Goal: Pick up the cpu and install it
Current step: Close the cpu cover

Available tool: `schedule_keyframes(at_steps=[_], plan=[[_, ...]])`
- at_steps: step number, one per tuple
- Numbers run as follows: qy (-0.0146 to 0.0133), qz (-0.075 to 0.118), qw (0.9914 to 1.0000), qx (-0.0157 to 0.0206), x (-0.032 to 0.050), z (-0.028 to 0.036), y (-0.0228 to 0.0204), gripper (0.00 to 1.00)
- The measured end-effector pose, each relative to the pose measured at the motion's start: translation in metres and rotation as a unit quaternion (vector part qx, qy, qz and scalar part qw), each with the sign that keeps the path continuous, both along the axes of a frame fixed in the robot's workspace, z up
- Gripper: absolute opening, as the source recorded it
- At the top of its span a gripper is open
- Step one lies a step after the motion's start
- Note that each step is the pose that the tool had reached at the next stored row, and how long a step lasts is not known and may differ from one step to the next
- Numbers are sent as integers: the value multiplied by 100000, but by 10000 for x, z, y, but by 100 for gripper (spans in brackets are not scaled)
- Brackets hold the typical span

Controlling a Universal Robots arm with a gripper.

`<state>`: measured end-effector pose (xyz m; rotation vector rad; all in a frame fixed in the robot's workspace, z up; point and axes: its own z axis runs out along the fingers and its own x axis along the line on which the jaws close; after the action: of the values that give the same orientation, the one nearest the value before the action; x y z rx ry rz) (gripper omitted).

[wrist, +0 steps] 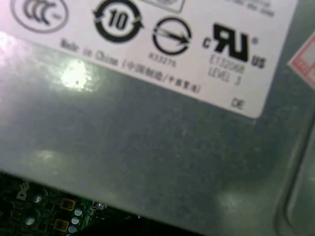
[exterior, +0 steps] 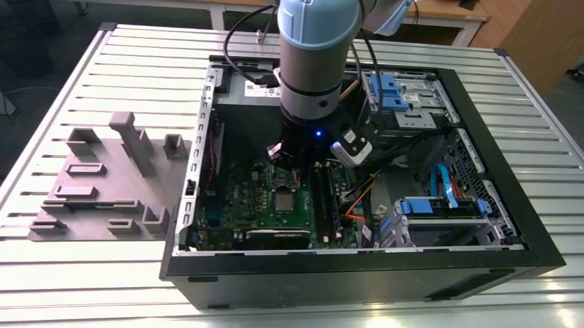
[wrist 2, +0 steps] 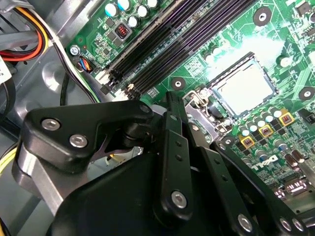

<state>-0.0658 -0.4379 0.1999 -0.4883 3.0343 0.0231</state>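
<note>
On the exterior view's left, a grey fixture tray [exterior: 91, 184] lies on the slatted surface [exterior: 82, 287], beside the open computer case [exterior: 365, 273]. The arm [exterior: 315, 61] reaches down into that case over the motherboard [exterior: 246, 198]. In the second wrist view your hand [wrist 2: 192, 147] hangs over the board; it is pressed together. Beyond it the cpu [wrist 2: 244, 87] lies flat inside the socket frame [wrist 2: 197, 104]. By my judgement the seating step is done or nearly so. Any further move calls for a slow, straight path clear of the memory slots [wrist 2: 187, 44].
</note>
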Motion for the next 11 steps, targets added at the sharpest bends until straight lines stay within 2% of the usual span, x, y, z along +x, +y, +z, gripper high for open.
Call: schedule_keyframes(at_steps=[11], plan=[[-11, -5, 100000, 16, -13, 14, 0, 10]])
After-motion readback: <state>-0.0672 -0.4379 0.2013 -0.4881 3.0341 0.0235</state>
